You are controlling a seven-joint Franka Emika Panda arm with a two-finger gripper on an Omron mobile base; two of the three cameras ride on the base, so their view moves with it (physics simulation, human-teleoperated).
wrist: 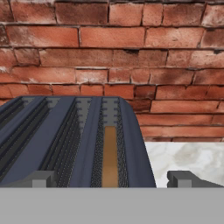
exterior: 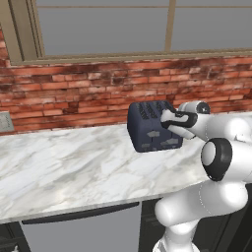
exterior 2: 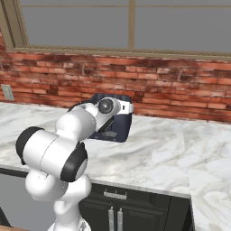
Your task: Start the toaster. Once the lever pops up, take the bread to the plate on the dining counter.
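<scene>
toaster: dark navy-grey box, centre-right of left base view, stands on marbled worktop close to brick wall; pale buttons on its front side. In right base view it sits centre frame, mostly behind the arm. In hand view it takes lower left, slots running up-frame.
bread: tan-brown slice, upright in the rightmost slot, lower centre of hand view; top edge sits below slot rim.
pincer: spread wide; the two grey fingertips show at bottom of hand view, one each side of the toaster's right part, nothing between them but toaster top. Contact w/ toaster: can't tell. In left base view the hand is at toaster's right top edge, centre-right.
arm: white, dark joints; lower right of left base view, lower left of right base view, reaching fwd to toaster.
worktop: white-grey marble, runs across mid frame in both base views; dark cabinets under it, bottom of frame.
wall: red brick behind worktop; window w/ tan frame across top of both base views.
outlet: pale plate on brick, far left edge of left base view.
</scene>
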